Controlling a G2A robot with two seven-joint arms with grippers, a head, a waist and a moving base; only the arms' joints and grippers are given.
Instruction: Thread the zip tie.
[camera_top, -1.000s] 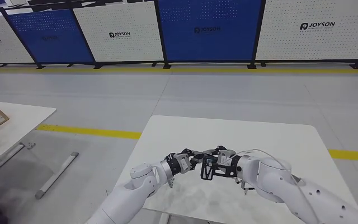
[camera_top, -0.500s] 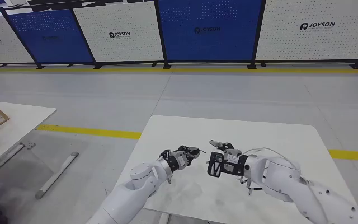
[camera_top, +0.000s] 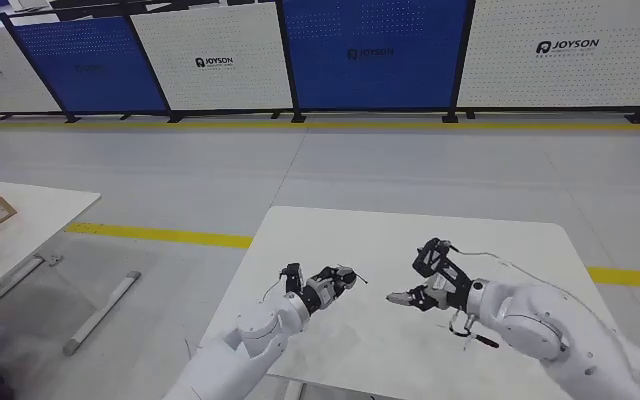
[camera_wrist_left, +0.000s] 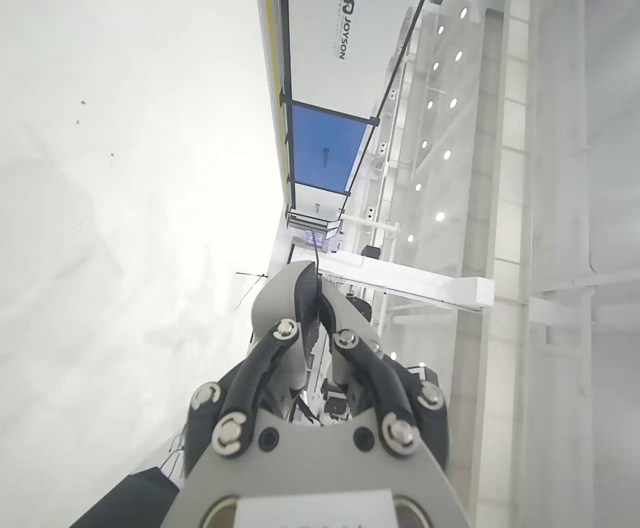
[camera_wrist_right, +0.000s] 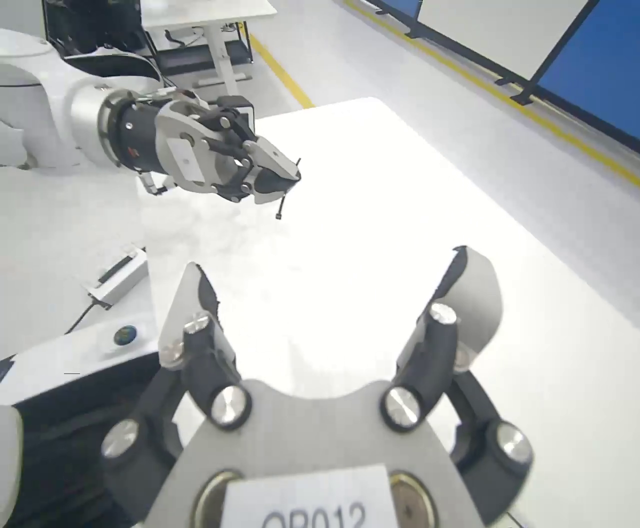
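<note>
A thin black zip tie (camera_wrist_left: 317, 280) is pinched between the fingertips of my left gripper (camera_wrist_left: 316, 292), which is shut on it above the left half of the white table (camera_top: 300, 230). The right wrist view shows that gripper (camera_wrist_right: 286, 181) with a short end of the zip tie (camera_wrist_right: 282, 204) hanging below the tips. In the top view the zip tie (camera_top: 358, 277) pokes out of the left gripper (camera_top: 343, 274) toward the right arm. My right gripper (camera_wrist_right: 332, 272) is open and holds nothing; it hangs over the table's middle, well apart from the left gripper (camera_top: 410, 285).
A small white box with a black cable (camera_wrist_right: 117, 274) lies at the table's near edge between the arms. A second white table (camera_top: 40, 215) stands far left. Yellow floor lines and blue and white panels lie beyond.
The two grippers were together at the table's middle a second ago. The right gripper has pulled away to the right and opened; the left has drawn back slightly, still holding the zip tie.
</note>
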